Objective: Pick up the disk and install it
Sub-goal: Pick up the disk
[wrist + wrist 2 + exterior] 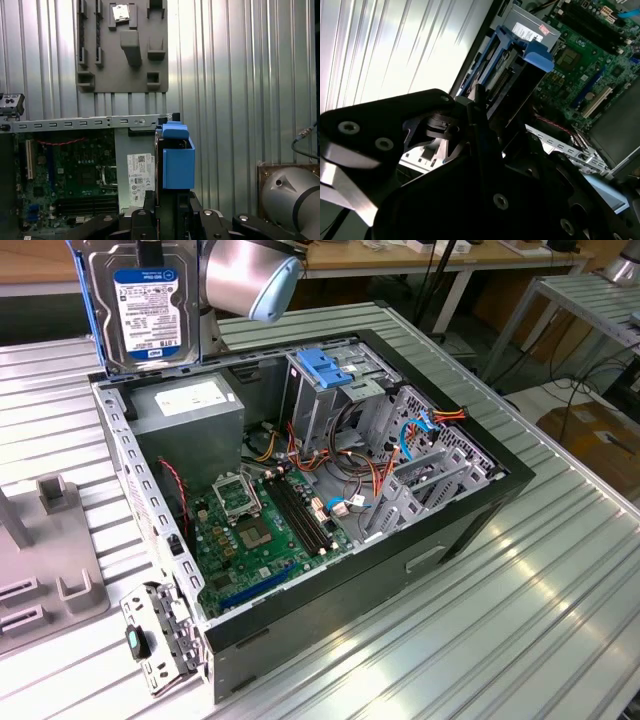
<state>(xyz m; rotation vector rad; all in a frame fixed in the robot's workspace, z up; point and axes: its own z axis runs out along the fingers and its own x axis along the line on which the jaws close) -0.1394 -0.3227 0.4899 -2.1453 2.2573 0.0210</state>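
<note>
The disk point(150, 305) hangs upright above the back corner of the open computer case, at the exterior view's upper left. Its blue-and-white label faces the camera, and blue rails run down its sides. My gripper point(150, 250) is shut on its top edge. In the first wrist view the disk point(176, 162) appears edge-on with a blue rail, and the gripper point(165, 202) clamps it from both sides. The second wrist view has the disk point(512, 65) sticking out past the black fingers point(475, 107), over the case.
The open black computer case point(480, 505) lies on the ribbed metal table point(520, 640). Inside are a grey power-supply box point(190, 410), a green motherboard point(260, 535), and a metal cage with a light-blue latch point(325, 368). A grey fixture point(45, 550) stands at the exterior view's left.
</note>
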